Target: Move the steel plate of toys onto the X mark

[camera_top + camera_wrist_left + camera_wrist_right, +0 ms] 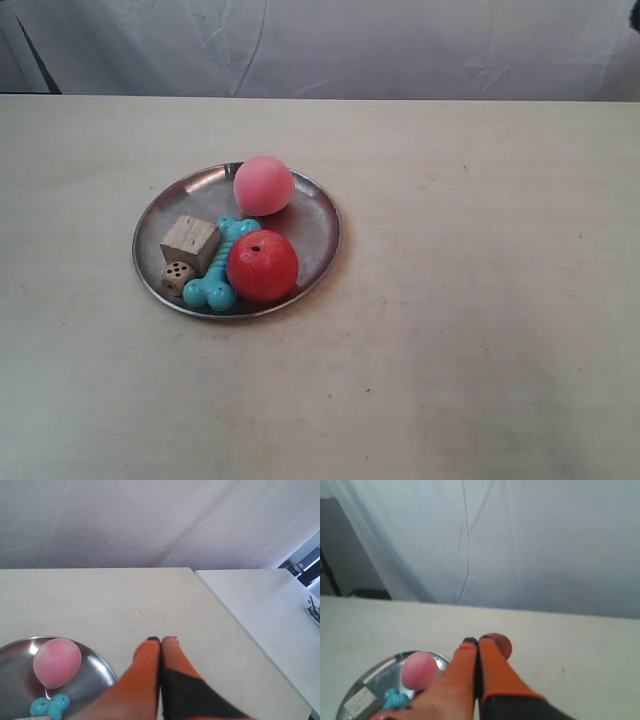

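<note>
Left orange pincer (160, 640) & right orange pincer (478, 641): pinched together, empty. Turquoise ridged bone (222, 262) points lengthways at pink ball (263, 185).

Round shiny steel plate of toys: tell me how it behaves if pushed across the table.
The round shiny steel plate looks rigid and smooth, so it would probably slide flat on the pale table rather than tip. Its rim is low, so the pink ball and red dimpled ball may roll out if jolted.
</note>
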Controlling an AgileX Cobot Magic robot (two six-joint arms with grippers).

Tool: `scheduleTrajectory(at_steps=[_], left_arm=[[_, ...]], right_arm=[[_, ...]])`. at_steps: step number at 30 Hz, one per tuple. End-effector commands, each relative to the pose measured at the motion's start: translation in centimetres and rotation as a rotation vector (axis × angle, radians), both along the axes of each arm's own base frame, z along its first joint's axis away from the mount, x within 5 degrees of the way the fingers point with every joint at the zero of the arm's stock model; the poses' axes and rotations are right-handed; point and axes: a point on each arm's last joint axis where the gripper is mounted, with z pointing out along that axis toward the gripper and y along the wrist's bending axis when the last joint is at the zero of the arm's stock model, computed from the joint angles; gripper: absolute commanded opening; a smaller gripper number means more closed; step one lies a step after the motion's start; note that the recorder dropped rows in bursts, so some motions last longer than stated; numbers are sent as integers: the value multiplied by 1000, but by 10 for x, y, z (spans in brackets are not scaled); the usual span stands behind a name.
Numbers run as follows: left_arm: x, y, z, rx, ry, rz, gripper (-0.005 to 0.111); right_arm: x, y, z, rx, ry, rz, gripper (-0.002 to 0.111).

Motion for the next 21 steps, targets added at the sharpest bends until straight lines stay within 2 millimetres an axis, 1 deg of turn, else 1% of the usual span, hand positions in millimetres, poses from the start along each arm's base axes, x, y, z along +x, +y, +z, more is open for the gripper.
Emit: scheduleTrajectory(at_steps=[1,3,4,6,9,19,21], left_arm=[[-16,-4,5,-4,-37,8,0],[-20,-5,7,-1,-47,8,0],[-21,-6,9,2,-55,8,0],[-23,-6,10,2,-62,8,0],[-23,-6,10,2,-62,12,0],[-21,-4,8,28,-60,39,0],[-22,-5,7,37,-56,31,0]], right_arm=[[-33,-10,-10,-18,-178,-52,0],[-42,-13,-17,5,-225,-74,0],[-44,-14,-22,12,-237,-85,0],[-44,-15,-32,13,-226,-91,0],[-44,-15,-39,9,-196,-85,0],[-44,-14,-40,14,-180,-80,0],[-48,-15,-42,16,-192,-81,0]])
